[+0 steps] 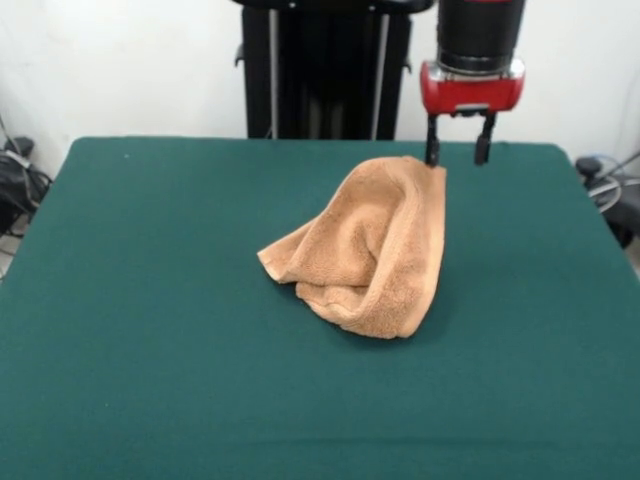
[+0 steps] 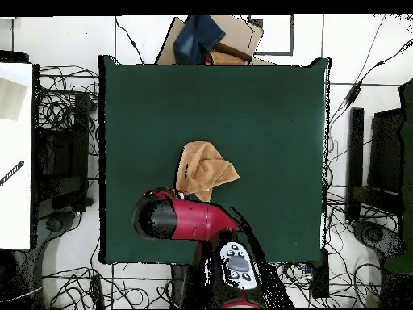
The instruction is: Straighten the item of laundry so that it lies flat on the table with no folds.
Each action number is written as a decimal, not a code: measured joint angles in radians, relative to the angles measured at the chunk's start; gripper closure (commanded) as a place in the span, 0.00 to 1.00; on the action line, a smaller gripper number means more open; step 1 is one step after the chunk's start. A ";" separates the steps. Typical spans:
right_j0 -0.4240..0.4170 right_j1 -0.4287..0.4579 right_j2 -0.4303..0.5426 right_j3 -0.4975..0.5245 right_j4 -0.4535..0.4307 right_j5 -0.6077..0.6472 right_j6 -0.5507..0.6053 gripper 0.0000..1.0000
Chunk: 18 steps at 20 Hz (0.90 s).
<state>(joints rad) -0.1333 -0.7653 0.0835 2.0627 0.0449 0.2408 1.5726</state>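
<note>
1. I see the towel [image 1: 365, 250] bunched and folded near mid-table [image 1: 150, 300].
2. My gripper [image 1: 458, 152] hovers by the towel's near corner, fingers [image 1: 433, 152] spread apart; neither finger touches the cloth, nothing clamped.
3. Overhead, the arm [image 2: 181, 219] covers the towel's near edge.

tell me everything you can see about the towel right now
The towel is tan, thick, looped terry cloth. It is not flat: it lies bunched in a low, folded heap, with one corner sticking out sideways. It rests near the middle of the green table. The gripper is above the table by the towel's near corner, open, with neither finger touching the cloth.
</note>
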 measured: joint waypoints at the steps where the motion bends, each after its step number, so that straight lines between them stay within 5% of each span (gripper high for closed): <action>1: 0.002 0.003 -0.001 -0.003 0.000 0.000 0.000 0.00; 18: -0.001 0.123 -0.023 -0.154 -0.003 0.010 0.000 0.00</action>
<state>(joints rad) -0.1342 -0.6422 0.0601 1.9084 0.0418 0.2512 1.5726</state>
